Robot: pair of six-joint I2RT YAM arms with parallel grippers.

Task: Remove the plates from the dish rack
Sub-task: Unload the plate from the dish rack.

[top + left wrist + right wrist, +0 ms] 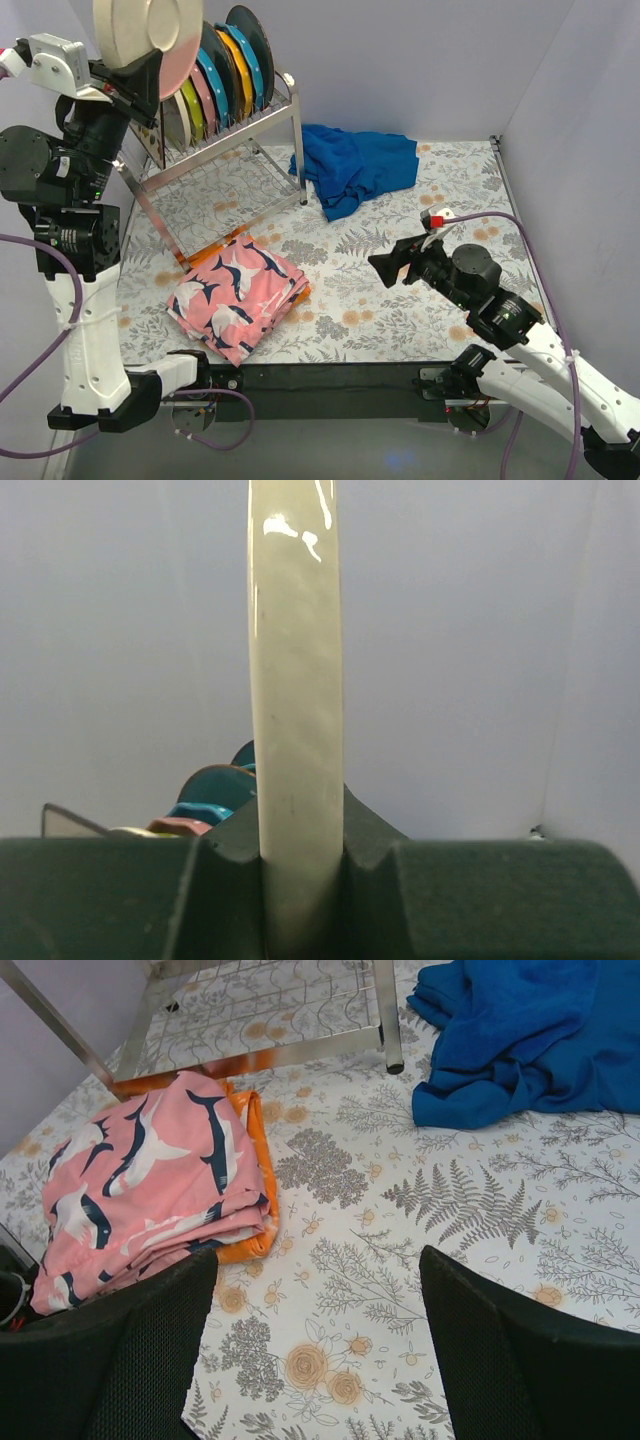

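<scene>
So our left claw (138, 82) is clamped on the rim of a cream plate (150, 28) with a pinkish face. It holds the plate on edge, high above the far-left corner, clear of the dish rack (299, 150). In the wrist view the rim runs straight up between the two pads, so the grip looks centred. We reckon it's kept upright because that's how it stood in the slots, and lifting straight up keeps it off its neighbours.

The rack is far from unloaded. The other plates (225, 65) stand in a row between the prongs: yellow-green, pink, teal, orange and dark teal at the far end. There may be more at the near end, but the arm hides that part.

The right claw (385, 265) hangs wide open with nothing in it. It's low over the table (400, 310) at near right and pointed toward the middle, probably waiting for a handover or just keeping out of the way.

Also on the table are a folded pink cloth (240, 295) near the rack's legs and a crumpled blue cloth (355, 165) farther back. An orange edge pokes out from under the pink one, and we can't tell what it is.
</scene>
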